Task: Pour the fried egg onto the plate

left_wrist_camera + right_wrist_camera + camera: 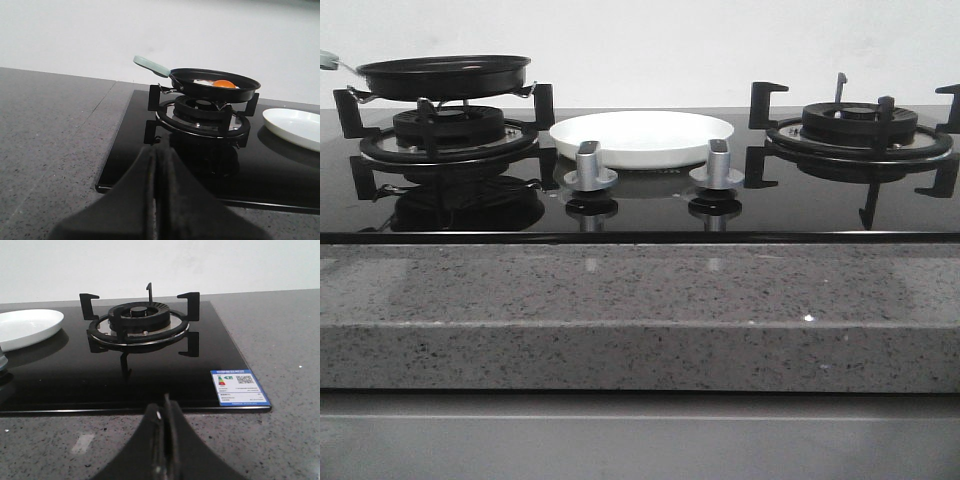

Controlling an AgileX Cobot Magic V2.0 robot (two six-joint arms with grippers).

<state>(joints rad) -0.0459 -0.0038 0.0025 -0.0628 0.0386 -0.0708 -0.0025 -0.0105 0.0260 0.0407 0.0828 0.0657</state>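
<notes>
Only the left wrist view shows the fried egg (220,84) in the pan (214,85).

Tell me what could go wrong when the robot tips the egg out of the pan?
The black round frying pan sits high on the left burner's prongs, so tugging its pale green handle might knock it off. The small floppy fried egg with the orange yolk could slide out early and land on the black glass cooktop, missing the round white plate. Both the left pincer and right pincer are shut and must open first.
</notes>
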